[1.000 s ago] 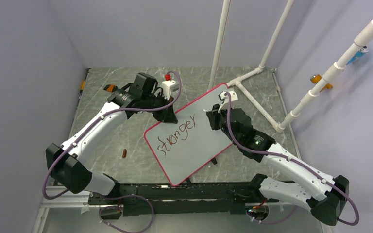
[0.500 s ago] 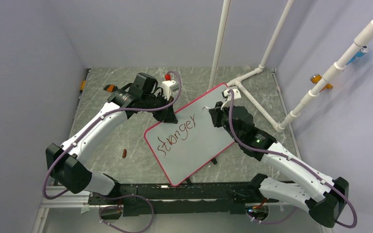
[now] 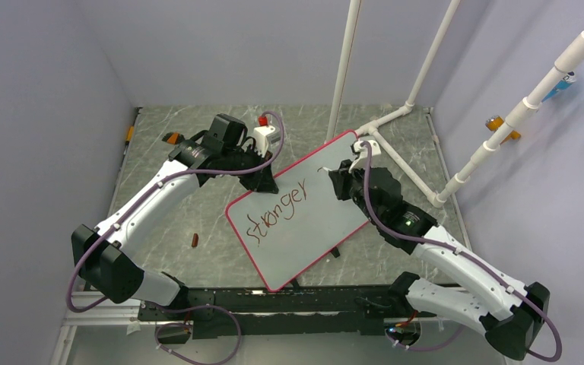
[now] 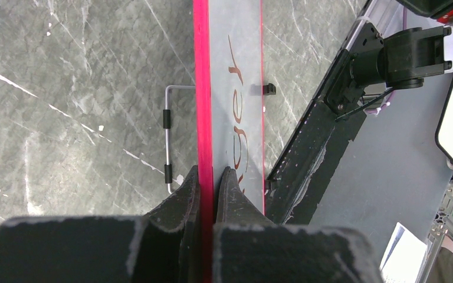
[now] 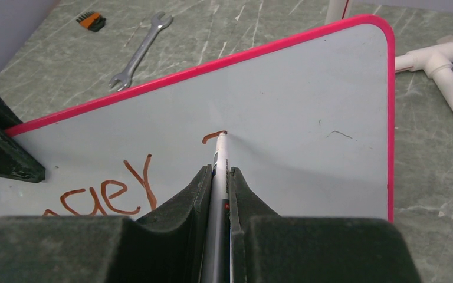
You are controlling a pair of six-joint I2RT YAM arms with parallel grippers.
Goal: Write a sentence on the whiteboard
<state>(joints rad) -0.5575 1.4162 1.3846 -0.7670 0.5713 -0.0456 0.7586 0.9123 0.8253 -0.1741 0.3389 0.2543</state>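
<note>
The whiteboard (image 3: 304,228) with a pink-red rim stands tilted mid-table. My left gripper (image 3: 265,182) is shut on its upper left rim (image 4: 203,118). The sentence (image 3: 275,216) shows one dark-red word, "stronger", and its end shows in the right wrist view (image 5: 109,191). My right gripper (image 3: 334,179) is shut on a white marker (image 5: 219,171). The marker's tip touches the board at a short fresh stroke (image 5: 213,136) right of the word.
A wrench (image 5: 138,50) and an orange bit holder (image 5: 89,20) lie on the marble table behind the board. White PVC pipes (image 3: 399,163) run behind and right of it. A small brown cap (image 3: 194,241) lies left of the board. The board's wire stand (image 4: 168,138) shows.
My right gripper has moved up and right along the board with the marker, drawing a short new stroke near the upper right. The left arm and board have not moved.
</note>
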